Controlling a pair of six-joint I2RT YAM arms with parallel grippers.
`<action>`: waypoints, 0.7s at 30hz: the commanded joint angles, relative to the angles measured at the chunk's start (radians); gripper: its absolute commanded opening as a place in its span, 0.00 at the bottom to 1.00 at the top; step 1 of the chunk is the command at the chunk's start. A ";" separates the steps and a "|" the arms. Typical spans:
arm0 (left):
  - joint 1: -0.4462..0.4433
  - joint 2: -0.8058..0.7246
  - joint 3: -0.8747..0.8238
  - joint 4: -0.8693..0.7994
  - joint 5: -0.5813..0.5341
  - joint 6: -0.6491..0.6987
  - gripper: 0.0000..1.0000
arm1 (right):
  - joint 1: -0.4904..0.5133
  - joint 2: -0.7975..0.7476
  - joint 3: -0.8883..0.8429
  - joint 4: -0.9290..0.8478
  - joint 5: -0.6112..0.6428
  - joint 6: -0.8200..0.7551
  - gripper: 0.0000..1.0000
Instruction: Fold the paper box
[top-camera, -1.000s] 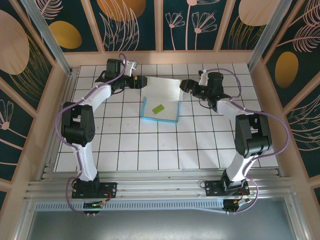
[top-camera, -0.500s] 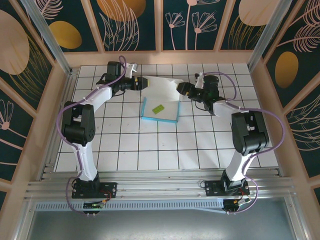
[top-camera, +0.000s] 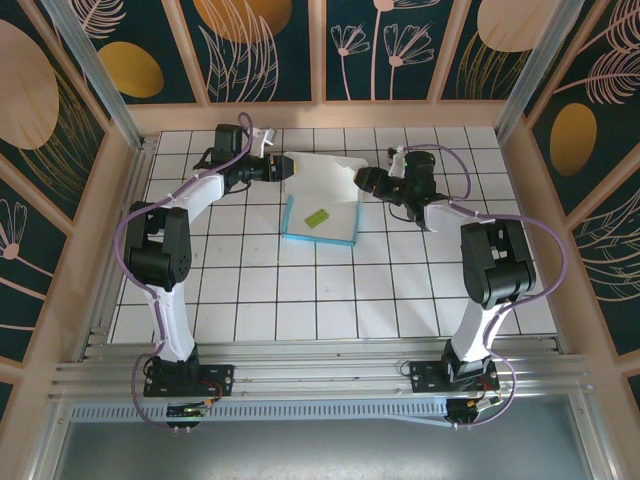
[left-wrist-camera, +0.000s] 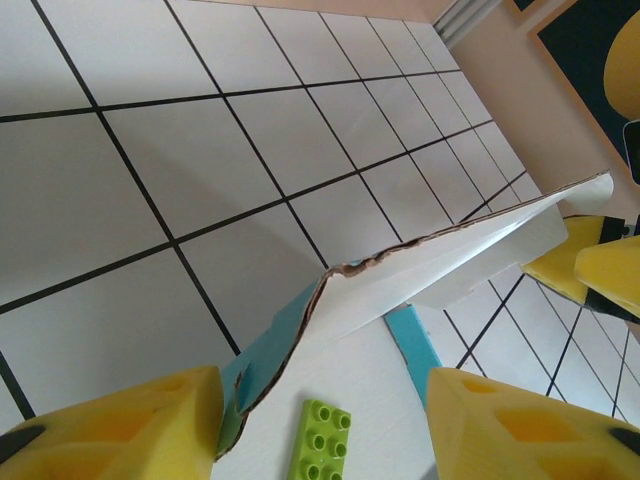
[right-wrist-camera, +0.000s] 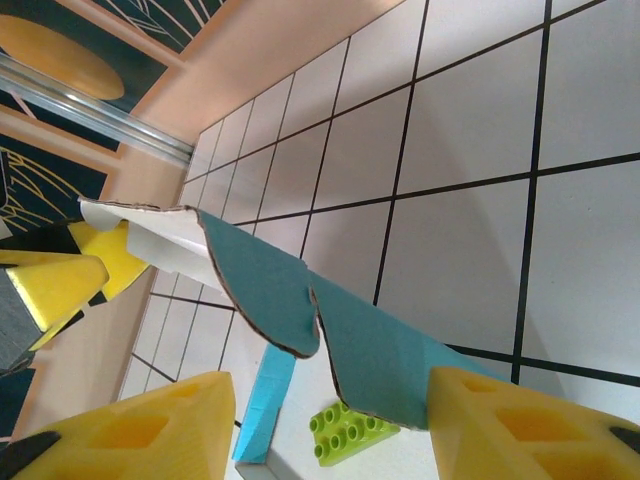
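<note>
**Item: paper box** (top-camera: 322, 190). It lay partly formed on the far middle of the tiled table (top-camera: 300, 290), between the two grippers. The whitish face was up and cyan showed along its left and near edges. Its far flap stood raised off the tiles. The left wrist view showed that flap's pale side (left-wrist-camera: 440, 270) with a ragged brown cut edge. The right wrist view showed its teal side (right-wrist-camera: 260, 280).

**Contents:** one green studded brick (top-camera: 316, 218), flat on the box floor near the middle and in front of the lifted flap (left-wrist-camera: 322, 445) (right-wrist-camera: 350, 432).

**Left gripper** (top-camera: 281, 167). It sat at the box's far-left corner, pointing right along the far edge. Its yellow fingers (left-wrist-camera: 120, 430) stood well apart with the flap's corner between them (left-wrist-camera: 325, 430). The card's lower edge was just beside the left-hand pad. The jaws were not pressed on it.

**Right gripper** (top-camera: 361, 178). It sat at the far-right corner, pointing left. Its yellow fingers (right-wrist-camera: 140, 430) also stood wide, with the flap's end between them (right-wrist-camera: 330, 430) and not pinched.

**Arms:** the left arm (top-camera: 160, 250) and right arm (top-camera: 495, 265) both reached forward from their bases. Their elbows were bent outward and their wrists turned in to face each other across the box.
</note>
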 joint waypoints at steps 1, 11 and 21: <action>-0.002 0.016 -0.028 0.042 0.049 -0.023 0.54 | 0.016 0.020 0.035 0.004 0.003 -0.021 0.51; -0.020 -0.040 -0.152 0.187 0.049 -0.157 0.59 | 0.037 0.011 -0.007 0.046 0.018 0.023 0.51; -0.023 -0.078 -0.191 0.136 -0.102 -0.233 0.65 | 0.040 -0.004 -0.046 0.069 0.055 0.036 0.53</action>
